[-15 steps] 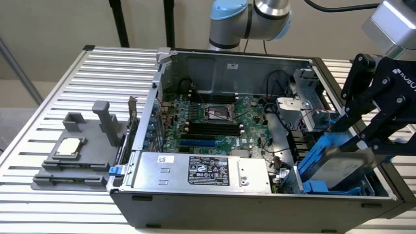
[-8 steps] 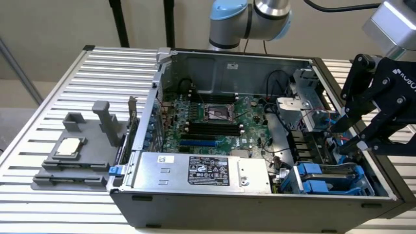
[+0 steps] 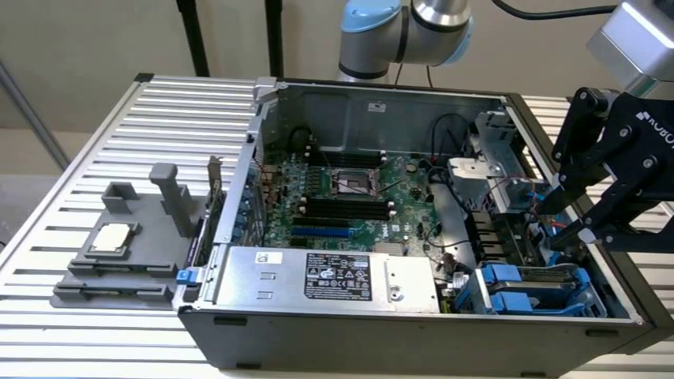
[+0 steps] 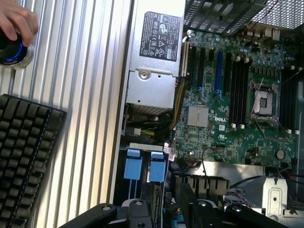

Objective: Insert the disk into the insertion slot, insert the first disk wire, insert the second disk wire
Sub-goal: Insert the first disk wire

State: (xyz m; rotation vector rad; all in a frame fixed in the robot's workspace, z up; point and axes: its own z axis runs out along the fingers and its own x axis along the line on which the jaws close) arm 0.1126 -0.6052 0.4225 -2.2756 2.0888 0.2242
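My black gripper (image 3: 569, 223) hangs over the right end of the open computer case, its fingers apart with nothing clearly between them. Just below it sits the insertion slot (image 3: 503, 278), with bright blue rails and tabs, in the case's near right corner. A grey flat surface lies between the rails; I cannot tell whether that is the disk. Thin red and blue wires (image 3: 529, 199) run beside the fingertips. In the wrist view the gripper (image 4: 172, 211) is close above the blue tabs of the insertion slot (image 4: 142, 166).
A grey power-supply box (image 3: 327, 276) fills the case's front, with the green motherboard (image 3: 348, 197) behind it. A silver cage (image 3: 490, 170) stands by the gripper. A grey fixture (image 3: 116, 253) sits on the slatted table. A keyboard (image 4: 23, 152) and a hand (image 4: 16, 19) on a knob lie alongside.
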